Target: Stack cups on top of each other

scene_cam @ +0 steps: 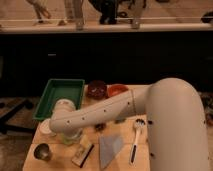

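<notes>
The tool (pixel 63 129) sits low at the pale green plastic cup (pixel 72 139), left on the table (pixel 125 161); its grip state I cannot tell. The silver metal cup (pixel 42 151) stands near, front-left. Lift straight, centre over it, lower gently

The surface (pixel 125 161) is a light tan wood. On it at the back lies a bright green tray (pixel 56 89), with a dark brown bowl (pixel 96 89) and an orange bowl (pixel 118 90) beside it. The arm (pixel 105 112) is plain white, dotted with a row of small dark spots. Its hand (pixel 70 135) sits low under the arm's left end, at the pale green cup (pixel 73 138), which looks translucent. The silver cup (pixel 42 151) shines like metal. A folded cloth (pixel 110 149) is grey-blue, and the utensil (pixel 136 136) is white.
</notes>
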Robot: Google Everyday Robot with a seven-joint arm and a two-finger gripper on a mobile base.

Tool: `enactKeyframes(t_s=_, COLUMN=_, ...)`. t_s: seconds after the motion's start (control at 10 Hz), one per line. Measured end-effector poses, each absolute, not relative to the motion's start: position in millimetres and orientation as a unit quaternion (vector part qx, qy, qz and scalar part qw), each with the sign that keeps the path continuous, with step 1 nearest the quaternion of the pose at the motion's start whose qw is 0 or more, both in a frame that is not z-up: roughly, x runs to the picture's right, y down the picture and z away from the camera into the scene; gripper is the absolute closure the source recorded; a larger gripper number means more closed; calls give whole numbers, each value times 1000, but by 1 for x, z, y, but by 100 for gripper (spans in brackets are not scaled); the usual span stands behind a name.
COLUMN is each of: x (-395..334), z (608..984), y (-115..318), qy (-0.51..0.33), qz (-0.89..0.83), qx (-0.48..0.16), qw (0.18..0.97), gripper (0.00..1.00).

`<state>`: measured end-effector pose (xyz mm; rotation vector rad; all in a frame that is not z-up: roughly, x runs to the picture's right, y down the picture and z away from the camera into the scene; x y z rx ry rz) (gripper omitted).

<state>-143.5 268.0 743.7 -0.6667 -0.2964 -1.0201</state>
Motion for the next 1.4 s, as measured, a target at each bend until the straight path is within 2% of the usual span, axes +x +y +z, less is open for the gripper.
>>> enactKeyframes(t_s=0.2, x=-144, z=746, y=273, qy=-136, qz=-479, qx=-314, qw=808, gripper=20)
enactKeyframes(t_s=0.4, x=-146, z=748, y=277, qy=-134, qz=-483, qx=-314, qw=806, gripper=27)
enactKeyframes(t_s=1.0, x=-158, z=753, y=275, qy=-133, qz=-495, qx=-308, qw=802, gripper=88)
enactKeyframes(t_s=1.2, x=-159, z=753, y=276, qy=-135, qz=-497, qx=-308, qw=800, gripper=99)
enactKeyframes(t_s=1.4, x=-161, z=748, y=274, qy=-140, qz=-500, qx=-295, qw=802, gripper=100)
